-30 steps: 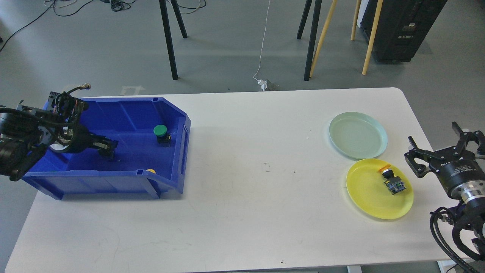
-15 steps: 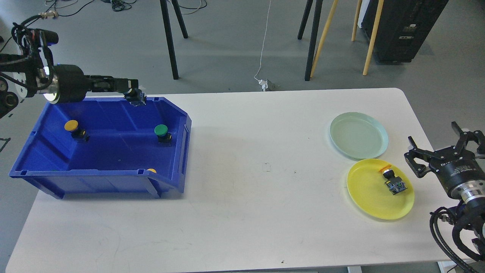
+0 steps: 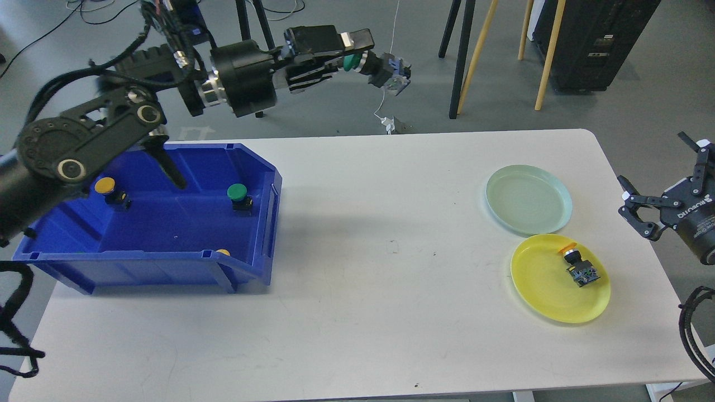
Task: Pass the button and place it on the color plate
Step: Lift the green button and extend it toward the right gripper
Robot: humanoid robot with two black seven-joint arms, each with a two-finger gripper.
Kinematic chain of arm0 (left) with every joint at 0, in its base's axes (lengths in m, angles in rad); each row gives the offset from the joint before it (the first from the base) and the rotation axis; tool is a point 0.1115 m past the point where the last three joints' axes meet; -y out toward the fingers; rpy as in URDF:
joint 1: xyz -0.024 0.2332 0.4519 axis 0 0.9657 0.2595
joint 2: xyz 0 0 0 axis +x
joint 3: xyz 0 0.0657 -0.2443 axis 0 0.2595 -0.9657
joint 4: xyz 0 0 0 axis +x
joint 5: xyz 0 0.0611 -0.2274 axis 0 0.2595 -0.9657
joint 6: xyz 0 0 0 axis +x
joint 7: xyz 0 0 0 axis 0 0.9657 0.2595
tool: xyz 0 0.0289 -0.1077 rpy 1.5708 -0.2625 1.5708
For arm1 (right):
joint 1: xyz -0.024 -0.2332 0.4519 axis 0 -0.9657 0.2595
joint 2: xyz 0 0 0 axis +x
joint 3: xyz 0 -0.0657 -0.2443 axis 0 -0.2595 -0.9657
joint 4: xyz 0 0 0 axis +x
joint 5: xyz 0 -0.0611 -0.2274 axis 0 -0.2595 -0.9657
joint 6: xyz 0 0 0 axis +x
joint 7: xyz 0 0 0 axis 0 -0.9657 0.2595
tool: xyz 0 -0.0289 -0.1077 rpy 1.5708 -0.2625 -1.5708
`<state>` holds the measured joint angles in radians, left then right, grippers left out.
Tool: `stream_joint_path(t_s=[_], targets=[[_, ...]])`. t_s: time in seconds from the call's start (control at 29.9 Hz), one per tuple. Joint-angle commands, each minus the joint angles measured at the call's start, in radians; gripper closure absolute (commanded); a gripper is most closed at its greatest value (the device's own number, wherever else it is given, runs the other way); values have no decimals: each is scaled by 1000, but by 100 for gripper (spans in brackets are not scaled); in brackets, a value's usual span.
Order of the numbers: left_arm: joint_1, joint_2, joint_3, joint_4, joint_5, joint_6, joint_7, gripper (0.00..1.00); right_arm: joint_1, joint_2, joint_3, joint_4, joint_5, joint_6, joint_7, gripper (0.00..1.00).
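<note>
Left gripper [image 3: 353,54] is raised high over the far edge of the table, fingers clamped on a green-capped push button [image 3: 375,69] by its cap end; the button's black body and grey terminal block stick out to the right, clear of any surface. The left arm runs back from there to the left, passing above the blue bin [image 3: 78,254] at the left end of the white table [image 3: 357,335]. Inside the bin: a green button [image 3: 239,196] near the right wall, upright; a yellow button [image 3: 109,190] toward the left; and a bit of another yellow cap [image 3: 223,252] showing just behind the near rim. Right gripper [image 3: 662,187] sits at the right edge of the view, off the table's right side, fingers spread apart and holding nothing. Two plates lie at the right end of the table: a pale green plate [image 3: 528,199], farther back, and a yellow plate [image 3: 536,285], nearer, the two just beside each other. An orange-capped button [image 3: 578,267] lies tilted on its side on the yellow plate, toward its far-right part.
</note>
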<state>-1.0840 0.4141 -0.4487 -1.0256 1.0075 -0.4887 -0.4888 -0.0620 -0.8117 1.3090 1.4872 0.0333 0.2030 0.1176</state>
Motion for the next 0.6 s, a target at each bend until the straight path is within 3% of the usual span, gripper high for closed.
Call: stream_joint_path(t_s=[0.0, 0.27, 0.57], targets=[[7, -130, 2, 88, 26, 0, 0, 96, -1, -56, -10, 16, -51, 4, 1, 0], [75, -225, 4, 131, 74, 0, 0, 96, 27, -61, -77, 79, -289, 39, 0, 0], [78, -238, -5, 140, 71, 0, 0, 96, 306, -57, -349, 107, -305, 36, 16, 0]])
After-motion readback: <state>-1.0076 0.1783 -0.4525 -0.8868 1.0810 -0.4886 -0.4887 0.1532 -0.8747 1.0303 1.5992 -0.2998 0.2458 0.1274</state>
